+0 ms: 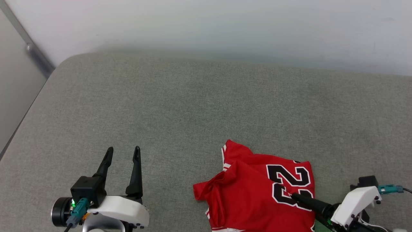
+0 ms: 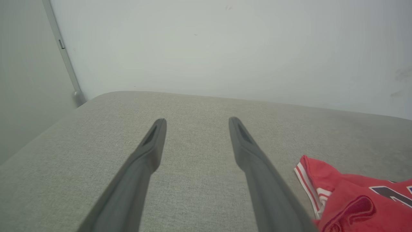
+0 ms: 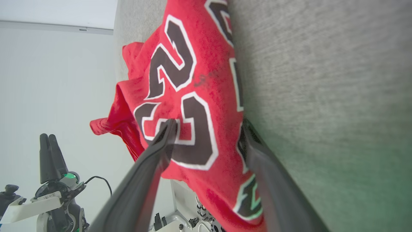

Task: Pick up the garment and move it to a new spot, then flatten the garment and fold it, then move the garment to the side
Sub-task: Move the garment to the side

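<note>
The garment [image 1: 257, 183], a red jersey with a black-and-white "23" print, lies crumpled on the grey cushion [image 1: 193, 106] at the lower right of the head view. Its striped trim shows at its far left corner. My right gripper [image 1: 294, 196] reaches over the print from the right. In the right wrist view the right gripper [image 3: 209, 121] is open, its two fingers straddling the printed fabric of the garment [image 3: 193, 64]. My left gripper [image 1: 124, 149] stands open over bare cushion, well left of the jersey. The left gripper [image 2: 197, 120] holds nothing, and the garment [image 2: 351, 196] shows at the lower right.
The cushion's far edge meets a pale wall [image 1: 206, 25]. Its left edge drops off beside a grey panel with a metal strip [image 1: 35, 51]. Bare cushion stretches behind and to the left of the jersey.
</note>
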{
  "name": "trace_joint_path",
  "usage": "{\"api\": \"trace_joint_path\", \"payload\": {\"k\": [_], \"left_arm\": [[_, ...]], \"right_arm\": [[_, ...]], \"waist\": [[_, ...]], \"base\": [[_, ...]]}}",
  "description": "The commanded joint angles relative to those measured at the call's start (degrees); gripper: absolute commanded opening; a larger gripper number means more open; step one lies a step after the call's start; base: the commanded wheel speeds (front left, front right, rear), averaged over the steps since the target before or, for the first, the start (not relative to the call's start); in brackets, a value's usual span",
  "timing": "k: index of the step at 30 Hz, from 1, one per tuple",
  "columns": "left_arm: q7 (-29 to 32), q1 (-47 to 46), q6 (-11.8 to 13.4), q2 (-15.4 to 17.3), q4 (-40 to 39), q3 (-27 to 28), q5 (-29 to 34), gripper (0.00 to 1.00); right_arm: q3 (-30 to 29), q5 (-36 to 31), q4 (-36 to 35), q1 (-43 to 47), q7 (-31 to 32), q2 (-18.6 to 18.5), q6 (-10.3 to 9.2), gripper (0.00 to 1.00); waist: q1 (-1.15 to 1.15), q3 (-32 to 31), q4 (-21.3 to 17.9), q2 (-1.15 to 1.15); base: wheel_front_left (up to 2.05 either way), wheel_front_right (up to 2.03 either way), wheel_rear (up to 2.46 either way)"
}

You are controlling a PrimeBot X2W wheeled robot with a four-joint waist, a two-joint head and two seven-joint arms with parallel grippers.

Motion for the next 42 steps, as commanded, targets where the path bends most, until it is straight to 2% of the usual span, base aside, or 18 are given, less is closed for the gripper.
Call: {"api": "trace_joint_path", "payload": {"k": [1, 2, 3, 4, 5, 8, 12, 17, 22, 29, 30, 34, 38, 42], "left_arm": [[-0.3, -1.1, -0.1, 0.1, 0.1, 0.0, 0.3, 1.0], [-0.3, -1.3, -0.2, 0.1, 0.3, -0.1, 0.3, 1.0], [-0.3, -1.2, -0.3, 0.0, 0.4, -0.2, 0.4, 1.0], [-0.3, -1.2, -0.4, 0.1, 0.5, -0.2, 0.3, 1.0], [-0.3, -1.3, -0.3, 0.2, 0.7, -0.3, 0.4, 1.0], [-0.3, -1.2, -0.2, 0.3, 0.9, -0.3, 0.3, 1.0], [-0.3, -0.6, -0.1, 0.4, 1.1, -0.3, 0.0, 1.0], [-0.4, 0.6, 0.2, 0.6, 0.5, -0.2, -0.2, 1.0], [-0.7, 1.7, 0.7, 0.6, -0.9, -0.1, -0.2, 1.0], [-0.3, 0.3, 0.3, 1.8, -3.8, -0.8, 1.4, 1.0], [-0.3, 0.3, 0.3, 1.8, -3.8, -0.8, 1.4, 1.0], [0.9, -2.0, -0.7, 2.5, -5.4, -1.7, 2.1, 1.0], [2.4, -5.5, -1.6, 3.4, -6.9, -2.2, 3.2, 1.0], [4.4, -8.9, -2.7, 4.6, -8.6, -2.9, 4.3, 1.0]], "right_arm": [[0.8, 1.2, 0.9, -1.0, -0.4, 0.3, 0.0, 1.0], [1.8, 2.0, 1.7, -1.4, -0.7, 0.4, 0.0, 1.0], [2.8, 2.9, 2.1, -1.7, -1.0, 0.4, 0.0, 0.45], [3.6, 3.7, 2.5, -2.1, -1.6, 0.4, 0.0, 0.1], [4.3, 4.3, 2.8, -2.3, -2.0, 0.4, 0.0, 0.0], [6.5, 5.7, 2.7, -3.1, -3.7, 0.1, 0.0, 0.0], [10.7, 3.1, 0.9, -3.0, -7.4, -3.2, 0.0, 0.0], [17.3, -5.9, -0.3, -3.9, -12.3, -8.9, 0.0, 0.0], [21.1, -18.2, 1.0, -6.8, -14.4, -13.6, -0.01, 0.0], [23.0, -28.2, 3.1, -13.4, -14.0, -13.9, -0.02, 0.0], [23.0, -28.2, 3.1, -13.4, -14.0, -13.9, -0.02, 0.0], [23.1, -29.3, 5.0, -17.4, -15.6, -13.1, -0.02, 0.0], [22.5, -30.1, 8.1, -21.5, -18.2, -12.7, -0.02, 0.0], [20.3, -31.4, 12.0, -26.0, -22.9, -13.3, -0.02, 0.0]], "waist": [[0.0, 0.4, 0.3, 0.0], [0.0, 0.5, 0.4, 0.0], [0.0, 0.6, 0.5, 0.0], [0.0, 0.6, 0.5, 0.0], [0.0, 0.5, 0.4, 0.0], [0.0, 0.2, 0.2, 0.0], [0.0, -1.1, -0.8, 0.0], [0.0, -2.7, -4.1, 0.0], [0.0, -2.7, -10.0, 0.0], [0.0, 1.3, -22.1, 0.0], [0.0, 1.3, -22.1, 0.0], [0.0, 5.0, -28.1, 0.0], [0.0, 8.9, -31.5, 0.0], [0.0, 13.1, -32.8, 0.0]], "base": [[0.0, 0.0, 0.0], [0.0, 0.0, 0.0], [0.0, 0.0, 0.0], [0.0, 0.0, 0.0], [0.0, 0.0, 0.0], [0.0, 0.0, 0.0], [0.0, 0.0, 0.0], [0.0, 0.0, 0.0], [0.0, 0.0, 0.0], [0.0, 0.0, 0.0], [0.0, 0.0, 0.0], [0.0, 0.0, 0.0], [0.0, 0.0, 0.0], [0.0, 0.0, 0.0]]}}
